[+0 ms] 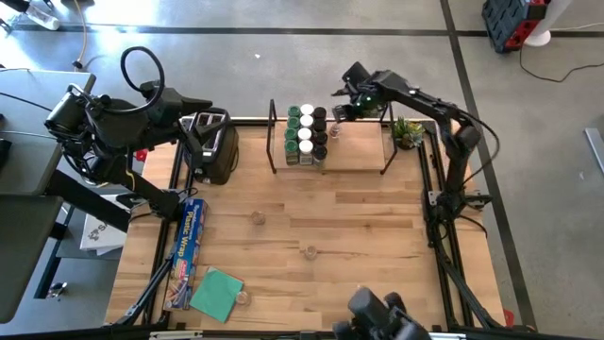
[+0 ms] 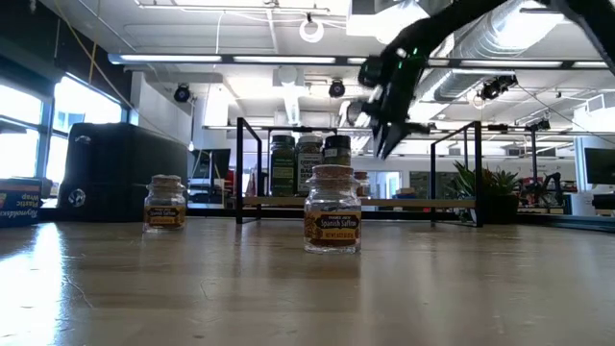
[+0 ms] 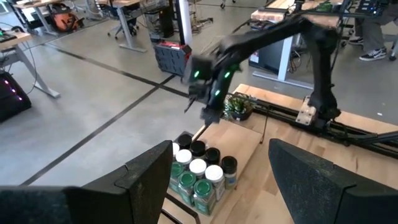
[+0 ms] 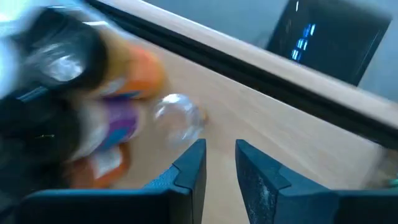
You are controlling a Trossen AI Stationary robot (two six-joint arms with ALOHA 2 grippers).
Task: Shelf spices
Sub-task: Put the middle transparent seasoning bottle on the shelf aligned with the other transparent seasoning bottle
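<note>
The shelf (image 1: pixel 359 151) stands at the back of the table, with several green-, white- and black-topped spices (image 1: pixel 306 133) packed at its left end. They also show in the left wrist view (image 3: pixel 200 172) and the low view (image 2: pixel 307 163). My right gripper (image 1: pixel 343 110) hovers just above the shelf beside them, its fingers (image 4: pixel 189 169) nearly together with nothing between. A clear-topped jar (image 4: pixel 178 118) stands on the shelf board just ahead of it. Three loose jars (image 1: pixel 256 219) (image 1: pixel 310 251) (image 1: pixel 243 297) stand on the table. My left gripper (image 3: pixel 219 180) waits open over the toaster.
A black-and-silver toaster (image 1: pixel 213 144) stands left of the shelf and a small potted plant (image 1: pixel 408 132) at its right end. A plastic wrap box (image 1: pixel 187 251) and a green cloth (image 1: pixel 217 294) lie at the front left.
</note>
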